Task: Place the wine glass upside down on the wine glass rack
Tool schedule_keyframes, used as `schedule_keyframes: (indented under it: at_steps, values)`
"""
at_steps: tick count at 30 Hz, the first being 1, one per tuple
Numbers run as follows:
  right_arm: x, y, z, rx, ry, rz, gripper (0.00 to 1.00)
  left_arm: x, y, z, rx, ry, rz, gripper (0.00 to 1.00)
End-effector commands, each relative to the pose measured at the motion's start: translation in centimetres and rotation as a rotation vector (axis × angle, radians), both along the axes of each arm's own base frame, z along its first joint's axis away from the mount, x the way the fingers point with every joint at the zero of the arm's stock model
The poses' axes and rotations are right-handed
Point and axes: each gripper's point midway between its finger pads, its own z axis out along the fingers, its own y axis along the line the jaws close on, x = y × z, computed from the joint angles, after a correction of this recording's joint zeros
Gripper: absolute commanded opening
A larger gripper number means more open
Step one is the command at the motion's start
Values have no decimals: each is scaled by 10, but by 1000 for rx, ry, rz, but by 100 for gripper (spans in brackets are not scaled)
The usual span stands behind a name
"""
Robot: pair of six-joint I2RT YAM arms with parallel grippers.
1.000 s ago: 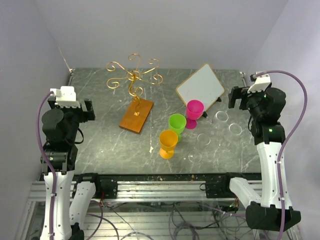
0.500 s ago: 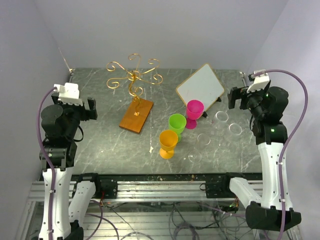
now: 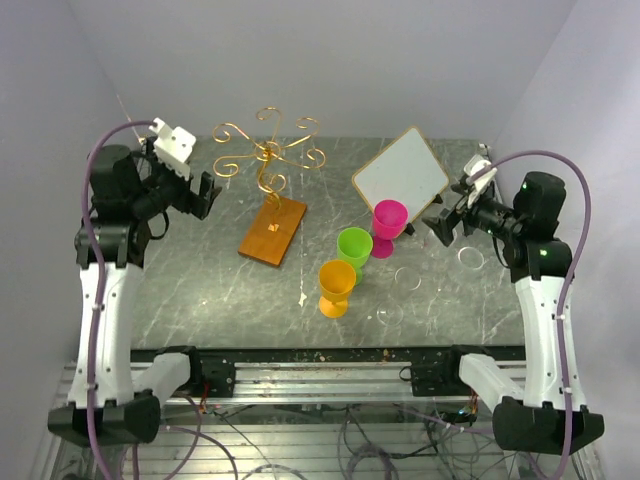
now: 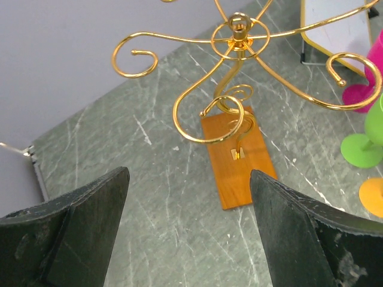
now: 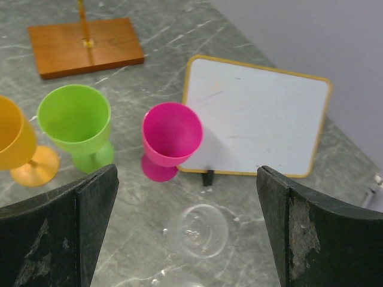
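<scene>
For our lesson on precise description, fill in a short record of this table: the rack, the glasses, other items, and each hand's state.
Rack: gold wire wine glass rack on a wooden base, nothing hanging on it
Coloured glasses: pink glass, green glass, orange glass, all upright, right of the rack
Clear glass: rim up, in front of the pink glass
Other: whiteboard propped behind the pink glass
Left hand: open, empty, facing the rack
Right hand: open, empty
</scene>
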Motion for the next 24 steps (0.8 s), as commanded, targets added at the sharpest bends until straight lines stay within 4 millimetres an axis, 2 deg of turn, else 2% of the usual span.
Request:
schedule_keyframes:
  at_steps: [1, 8, 12, 13, 15, 16, 18, 21, 24]
  values:
    - [-14, 19, -20, 29, 41, 128, 100, 6, -16, -7, 51, 57, -154, 94]
    - [-15, 33, -36, 100, 97, 205, 100, 36, -30, -19, 79, 133, -236, 94]
    - [-11, 33, -43, 109, 118, 207, 100, 36, -56, -30, 115, 156, -315, 94]
    - [-10, 33, -43, 108, 119, 206, 100, 37, -61, -33, 125, 160, -328, 89]
    - [-9, 34, -46, 110, 125, 209, 100, 41, -69, -37, 137, 168, -338, 67]
    - [-9, 35, -46, 112, 127, 212, 100, 44, -71, -40, 139, 179, -340, 61]
    - [-11, 35, -49, 113, 132, 216, 100, 49, -74, -44, 143, 199, -344, 58]
    - [-13, 36, -54, 112, 136, 216, 100, 53, -77, -44, 140, 213, -346, 60]
    - [-15, 36, -54, 108, 130, 217, 100, 54, -78, -40, 142, 191, -342, 74]
